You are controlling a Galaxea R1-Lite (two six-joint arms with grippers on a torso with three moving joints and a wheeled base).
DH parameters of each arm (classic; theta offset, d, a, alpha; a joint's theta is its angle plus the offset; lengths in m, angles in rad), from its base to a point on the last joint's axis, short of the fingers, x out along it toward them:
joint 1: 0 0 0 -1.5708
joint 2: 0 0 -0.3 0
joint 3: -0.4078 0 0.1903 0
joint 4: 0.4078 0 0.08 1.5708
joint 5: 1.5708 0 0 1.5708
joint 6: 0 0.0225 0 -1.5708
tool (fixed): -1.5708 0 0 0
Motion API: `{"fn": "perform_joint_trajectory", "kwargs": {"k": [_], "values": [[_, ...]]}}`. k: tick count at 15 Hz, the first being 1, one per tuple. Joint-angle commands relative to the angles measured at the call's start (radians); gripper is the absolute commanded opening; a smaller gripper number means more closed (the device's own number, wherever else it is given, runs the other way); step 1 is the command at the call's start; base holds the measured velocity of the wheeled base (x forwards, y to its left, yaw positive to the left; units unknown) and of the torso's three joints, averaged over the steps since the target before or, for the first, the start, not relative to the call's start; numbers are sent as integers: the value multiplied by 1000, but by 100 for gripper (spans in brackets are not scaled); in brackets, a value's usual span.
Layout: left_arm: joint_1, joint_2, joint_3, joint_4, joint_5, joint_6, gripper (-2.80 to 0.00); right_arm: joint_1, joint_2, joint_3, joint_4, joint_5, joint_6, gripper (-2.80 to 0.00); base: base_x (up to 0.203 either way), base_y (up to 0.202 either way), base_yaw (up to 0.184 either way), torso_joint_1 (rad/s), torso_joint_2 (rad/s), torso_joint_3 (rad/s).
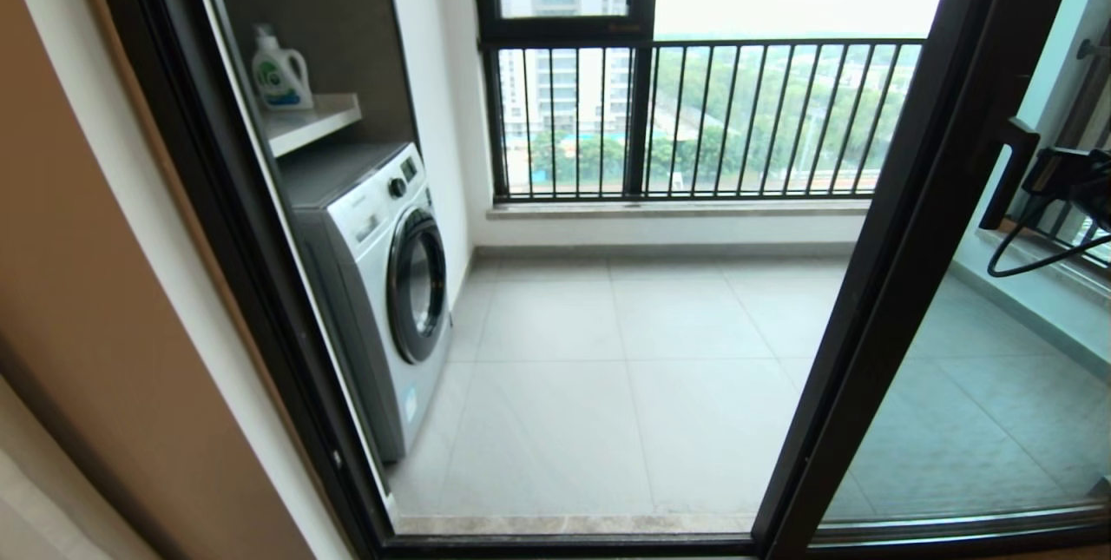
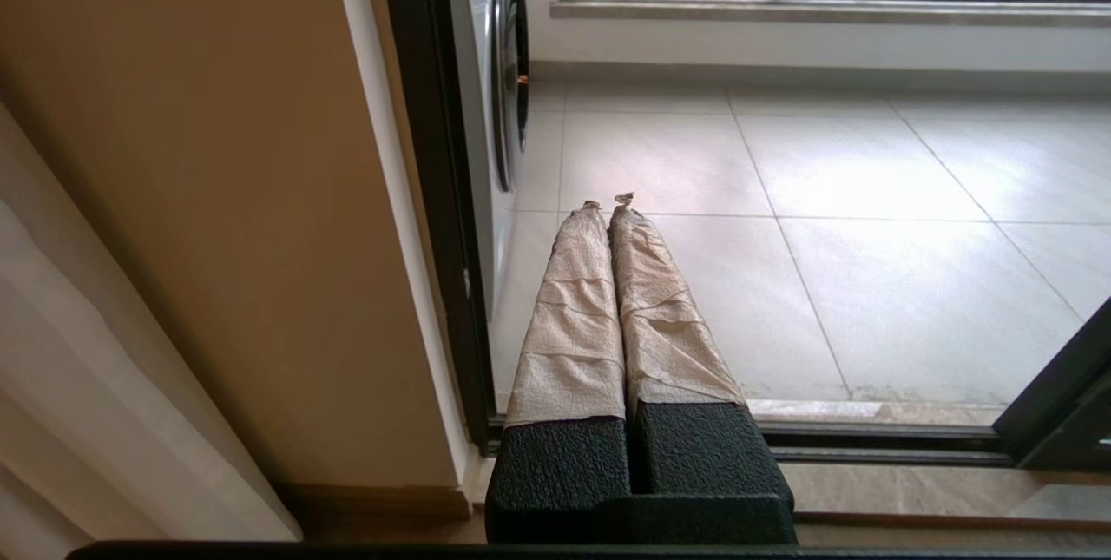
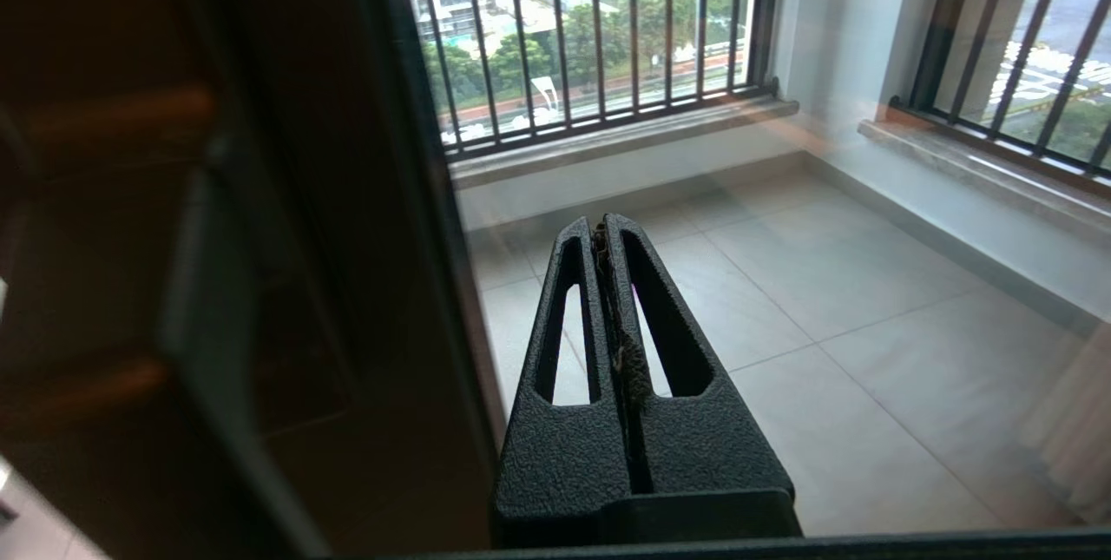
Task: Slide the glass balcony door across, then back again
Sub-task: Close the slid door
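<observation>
glass balcony door (image 1: 972,352) half across

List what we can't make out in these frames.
- Head view: right gripper cut off by the right edge near the door handle; contact unclear.
- Right wrist view: glass balcony door frame beside the right gripper is blurred.
- Head view: detergent bottle label too small.
- Left gripper absent from head view.
</observation>
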Motion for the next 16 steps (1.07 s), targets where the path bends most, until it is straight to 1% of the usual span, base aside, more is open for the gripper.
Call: {"fn": "perform_joint_trajectory", "kwargs": {"k": [1, 10, 16], "values": [[0, 1, 0, 0, 0, -1, -280, 31, 1, -2, -5, -22, -1, -280, 0, 0, 0, 0, 0, 0], [0, 1, 0, 0, 0, -1, -280, 93, -6, 1, -10, -27, -1, -280, 0, 0, 0, 0, 0, 0], [0, 1, 0, 0, 0, -1, -280, 120, -22, 12, -11, -29, -4, -280, 0, 0, 0, 0, 0, 0]]}}
